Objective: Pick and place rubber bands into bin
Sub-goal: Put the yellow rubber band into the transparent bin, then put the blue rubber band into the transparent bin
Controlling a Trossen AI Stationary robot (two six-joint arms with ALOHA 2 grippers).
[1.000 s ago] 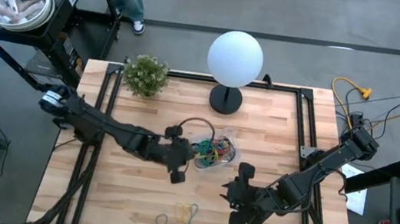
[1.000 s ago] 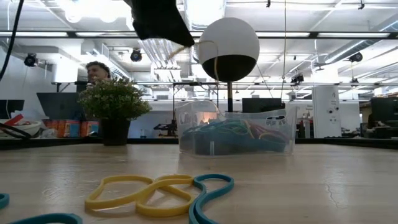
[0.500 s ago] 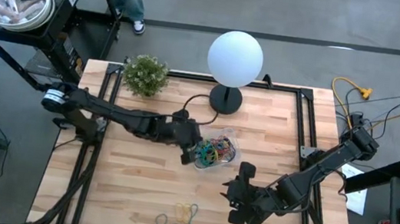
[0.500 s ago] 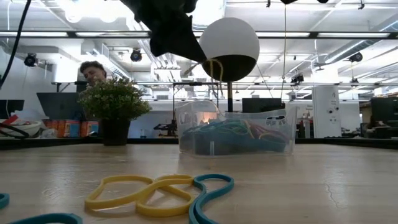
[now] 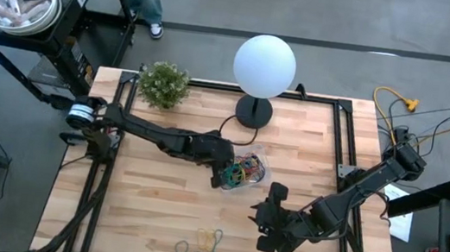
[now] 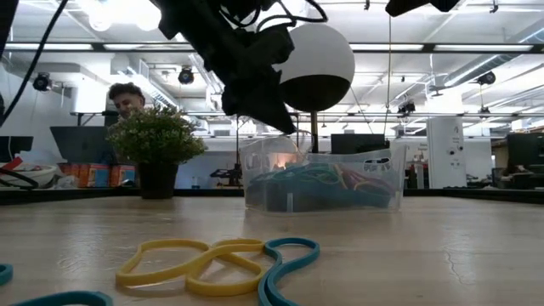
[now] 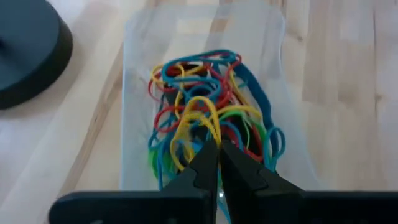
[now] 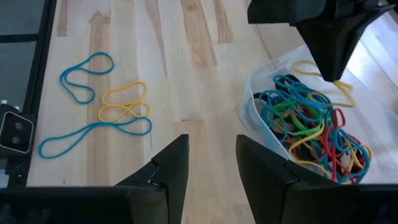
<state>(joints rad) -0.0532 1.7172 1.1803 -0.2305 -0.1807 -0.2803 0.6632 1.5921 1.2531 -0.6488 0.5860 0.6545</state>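
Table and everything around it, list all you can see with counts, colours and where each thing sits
Clear plastic bin: one, colourless, table centre, in front of the lamp.
Tangled rubber bands: many; blue, red, yellow, green; heaped inside the bin.
Loose rubber bands: three on the front edge of the table; two blue, one yellow.
Yellow band: one, dangling from the left pincer over the bin.
White globe lamp: one, black base, back of table.
Potted plant: one, green, back left corner.
Yellow cable: one, on the floor right of the table.
Person: one, behind the plant.
Left pincer: shut, over the bin.
Right pincer: open, front right of the bin.
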